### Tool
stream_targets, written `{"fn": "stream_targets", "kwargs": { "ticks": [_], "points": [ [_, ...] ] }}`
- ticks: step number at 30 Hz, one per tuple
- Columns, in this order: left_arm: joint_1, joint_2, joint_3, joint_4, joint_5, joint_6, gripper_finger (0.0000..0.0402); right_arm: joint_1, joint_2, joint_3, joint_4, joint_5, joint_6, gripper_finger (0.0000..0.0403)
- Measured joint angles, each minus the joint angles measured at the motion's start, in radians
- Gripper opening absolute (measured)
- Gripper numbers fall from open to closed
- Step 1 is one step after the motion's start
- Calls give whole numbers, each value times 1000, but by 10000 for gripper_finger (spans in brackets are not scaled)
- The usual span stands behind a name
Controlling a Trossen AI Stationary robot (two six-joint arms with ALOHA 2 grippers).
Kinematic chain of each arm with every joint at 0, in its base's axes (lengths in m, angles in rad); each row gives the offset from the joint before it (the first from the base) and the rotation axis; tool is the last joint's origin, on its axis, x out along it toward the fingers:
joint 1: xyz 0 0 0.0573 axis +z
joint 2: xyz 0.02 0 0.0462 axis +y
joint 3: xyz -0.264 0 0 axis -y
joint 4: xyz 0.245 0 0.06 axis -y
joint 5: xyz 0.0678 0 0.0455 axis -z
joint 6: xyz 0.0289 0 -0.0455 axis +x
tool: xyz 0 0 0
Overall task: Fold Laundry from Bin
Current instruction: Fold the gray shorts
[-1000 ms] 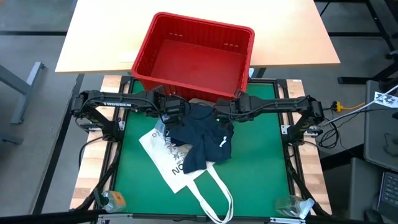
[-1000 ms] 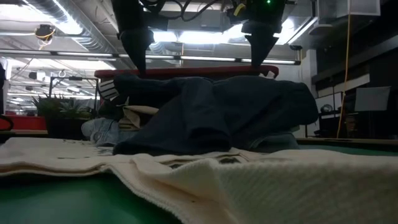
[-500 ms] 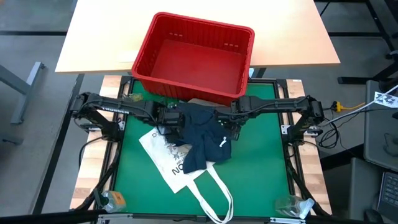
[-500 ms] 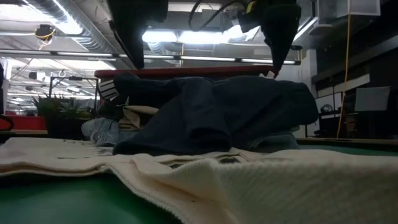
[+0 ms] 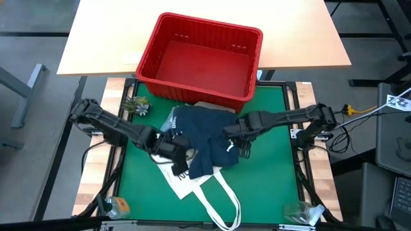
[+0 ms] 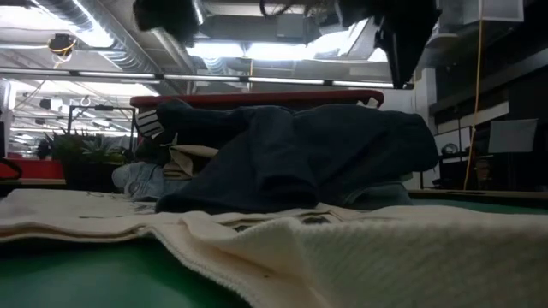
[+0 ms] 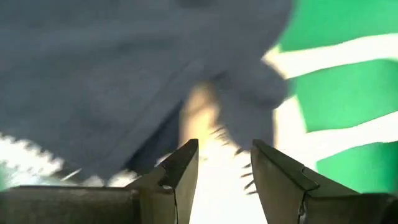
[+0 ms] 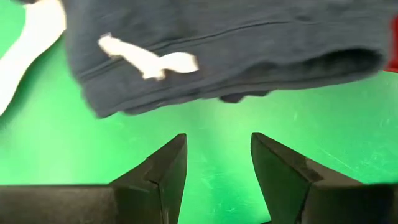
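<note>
dark navy shorts [image 5: 207, 138]: lie on the green bench [image 5: 270, 173], just in front of the empty red bin [image 5: 202, 61] | left end effector [image 5: 180, 168]: fingers apart, nothing in it, over the white bag [image 5: 186, 179] | right end effector [image 5: 244, 149]: fingers apart, empty, beside the shorts

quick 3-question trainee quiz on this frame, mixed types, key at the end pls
1. True or false: the red bin holds garments.
2. What lies partly under the dark navy shorts? A) white tote bag B) towel C) jeans only
3. Fill in: both the left gripper and the right gripper have ___ jaws.

Key: 1 false, it looks empty. 2 A, the white tote bag. 3 open, gripping nothing.
</note>
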State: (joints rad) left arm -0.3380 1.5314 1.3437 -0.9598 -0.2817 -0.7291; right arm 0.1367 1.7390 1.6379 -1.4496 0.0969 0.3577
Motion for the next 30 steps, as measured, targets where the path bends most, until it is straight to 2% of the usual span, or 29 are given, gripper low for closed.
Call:
{"fn": "stream_targets", "kwargs": {
  "ticks": [5, 11, 17, 21, 25, 30],
  "points": [
    [-77, 21, 2, 233, -50, -6, 141, 94, 0, 0, 20, 45, 40, 179],
    [-125, 142, 2, 415, -48, -57, 141, 200, 0, 0, 82, 69, 42, 179],
    [-134, 284, 2, 458, -45, -194, 141, 288, 0, 0, 166, 71, 30, 179],
    [-127, 350, 1, 460, -44, -258, 141, 335, 0, 0, 215, 122, 27, 179],
    [-119, 394, 1, 461, -45, -266, 141, 365, 0, -9, 246, 176, 27, 179],
    [-108, 441, 1, 467, -45, -266, 141, 370, 0, -49, 271, 174, 27, 179]
  ]
}}
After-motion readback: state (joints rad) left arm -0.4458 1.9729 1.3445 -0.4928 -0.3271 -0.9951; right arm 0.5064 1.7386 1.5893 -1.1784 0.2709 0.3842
